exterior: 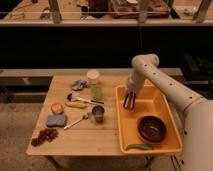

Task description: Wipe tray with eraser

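Note:
The bright-yellow tray [120, 131] lies on the right side of the wooden table [82, 137]. My gripper [129, 102] hangs from the white arm and points down into the tray's back left part, close to the left rim. I cannot make out the striped eraser; it may be hidden at the gripper's tip. A brown bowl [151, 128] stands in the tray's front right part, and a green chili [138, 147] lies along its front rim.
Left of the tray stand a metal cup [98, 114] and a green jar [95, 85]. A black-handled brush [81, 99], spoon [77, 121], blue-grey sponge [56, 120], orange item [57, 108], dark fruit pile [44, 136] and crumpled cloth [78, 84] lie further left.

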